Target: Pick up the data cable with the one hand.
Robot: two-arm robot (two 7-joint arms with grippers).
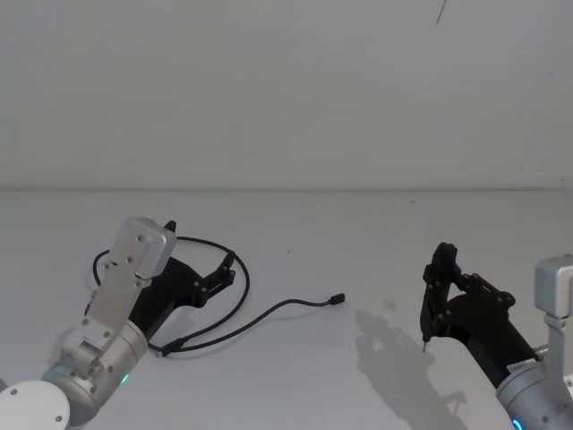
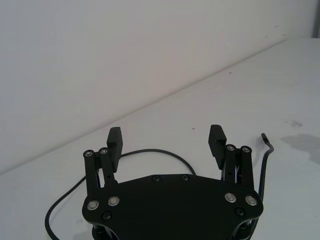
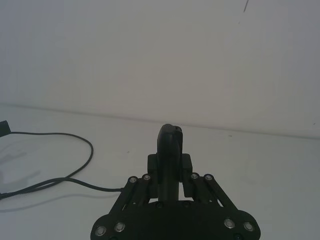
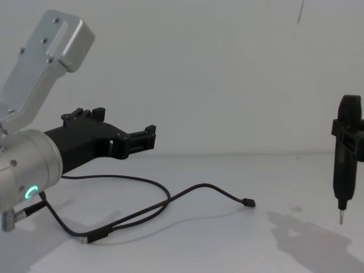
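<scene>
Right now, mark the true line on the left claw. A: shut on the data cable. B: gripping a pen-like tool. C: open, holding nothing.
C: the left claw has its fingers apart with nothing between them; the data cable lies on the table below.

Plain white matte tabletop (image 1: 358, 242) here. Lying flat on it is a long, thin, flexible black data cable (image 1: 260, 316), curled in a loose loop at the head view's lower left, with one small plug end trailing toward the middle.
</scene>
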